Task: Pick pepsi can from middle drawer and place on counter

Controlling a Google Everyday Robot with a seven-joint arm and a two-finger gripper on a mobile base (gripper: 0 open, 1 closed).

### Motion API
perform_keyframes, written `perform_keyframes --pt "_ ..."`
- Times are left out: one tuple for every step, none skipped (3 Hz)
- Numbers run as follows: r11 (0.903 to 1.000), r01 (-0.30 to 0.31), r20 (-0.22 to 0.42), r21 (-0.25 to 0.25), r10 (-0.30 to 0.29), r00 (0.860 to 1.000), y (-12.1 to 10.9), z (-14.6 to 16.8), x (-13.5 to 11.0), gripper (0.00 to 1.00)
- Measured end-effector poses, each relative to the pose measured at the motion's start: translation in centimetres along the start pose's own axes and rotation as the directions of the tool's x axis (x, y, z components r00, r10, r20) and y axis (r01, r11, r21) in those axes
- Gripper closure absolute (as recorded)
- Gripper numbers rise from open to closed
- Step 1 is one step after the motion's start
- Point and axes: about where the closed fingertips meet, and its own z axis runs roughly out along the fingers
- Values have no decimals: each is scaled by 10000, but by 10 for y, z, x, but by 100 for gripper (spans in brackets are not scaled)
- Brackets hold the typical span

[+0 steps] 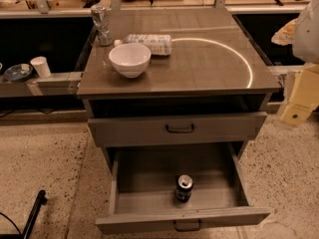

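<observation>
Big picture first: the counter [209, 63] sits glossy and wide, its right half bare inside that bright arc, which looks like the natural landing spot. Below, the middle drawer [149, 176] is pulled well out, so there's an open path down into the tray from above. The white bowl [129, 59] and the clear bottle [149, 44] lying just behind it crowd the counter's left side. At the right edge hangs the gripper [298, 101], off the counter's front corner, well apart from everything; released or clenched, I cannot tell, and nothing shows in it. The pepsi can [184, 188] stands upright in the drawer, near the front panel, untouched.
</observation>
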Motion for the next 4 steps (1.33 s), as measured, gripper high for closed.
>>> perform_keyframes --pt "10000 0 0 0 0 10000 0 0 0 0" --pt "9996 108 424 -254 -97 9991 -2 19 1 0" --pt "9955 71 1053 -947 29 9944 12 93 5 0" --pt "9809 27 2107 -1945 391 9768 50 187 14 0"
